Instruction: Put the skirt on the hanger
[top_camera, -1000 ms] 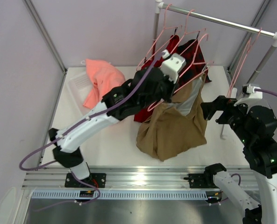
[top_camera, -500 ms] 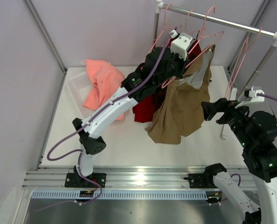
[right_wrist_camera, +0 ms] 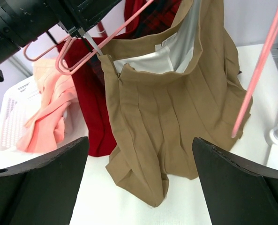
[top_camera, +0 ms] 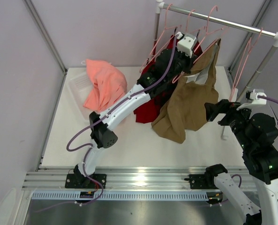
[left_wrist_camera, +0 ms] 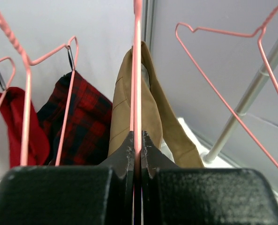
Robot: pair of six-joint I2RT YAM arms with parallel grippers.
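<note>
Moved sideways, left hand pinches hanger; skirt hangs hem-down; right hand wide open.

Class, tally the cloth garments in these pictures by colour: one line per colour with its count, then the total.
Khaki-brown pleated cloth skirt: 1
Salmon-pink cloth garment: 1
Plain red cloth garment: 1
Red-and-black plaid cloth garment: 1
Total: 4

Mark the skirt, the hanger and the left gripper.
skirt (right_wrist_camera: 171, 112): right wrist view, pleated front panel
hanger (left_wrist_camera: 137, 70): left wrist view, wire above the fingertips
left gripper (left_wrist_camera: 137, 140): left wrist view, between its fingertips
</note>
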